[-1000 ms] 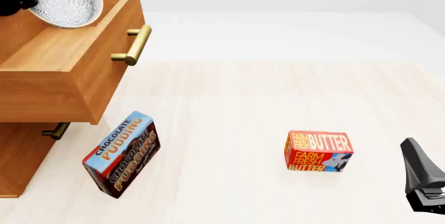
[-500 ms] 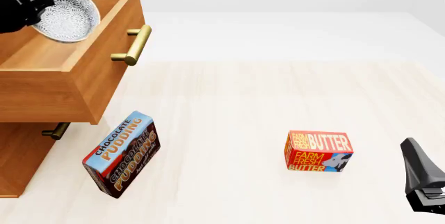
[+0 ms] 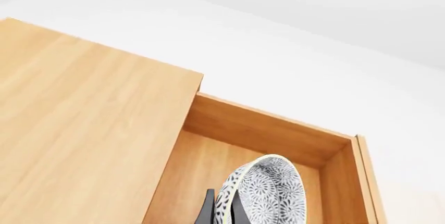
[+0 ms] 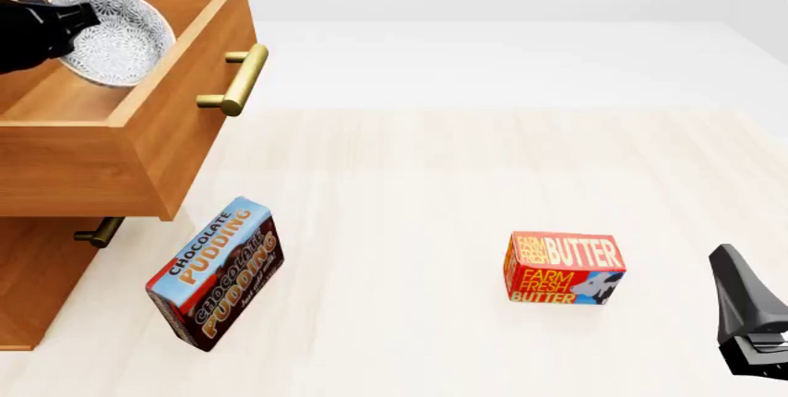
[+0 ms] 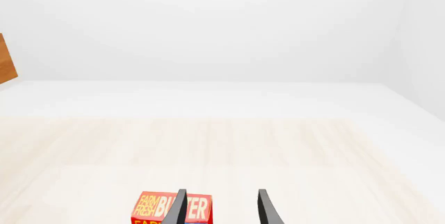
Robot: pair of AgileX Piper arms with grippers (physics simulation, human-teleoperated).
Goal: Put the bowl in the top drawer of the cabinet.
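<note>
Left end effector (image 4: pixel 68 17) grips 1 bowl (image 4: pixel 113 35) over top drawer (image 4: pixel 185 111); right (image 5: pixel 220 208) open.

My table (image 4: pixel 493 166) has a pale, light-wood top with faint grain, ending in a plain white band at its far edge. Beyond it I see only a bare white wall (image 5: pixel 222 26), evenly and softly lit, without hard shadows.

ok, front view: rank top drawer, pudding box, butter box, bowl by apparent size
1. top drawer, though cut off at the frame edge
2. pudding box
3. butter box and bowl: look alike. The bowl sits farther back and is partly hidden, so no ranking.
</note>
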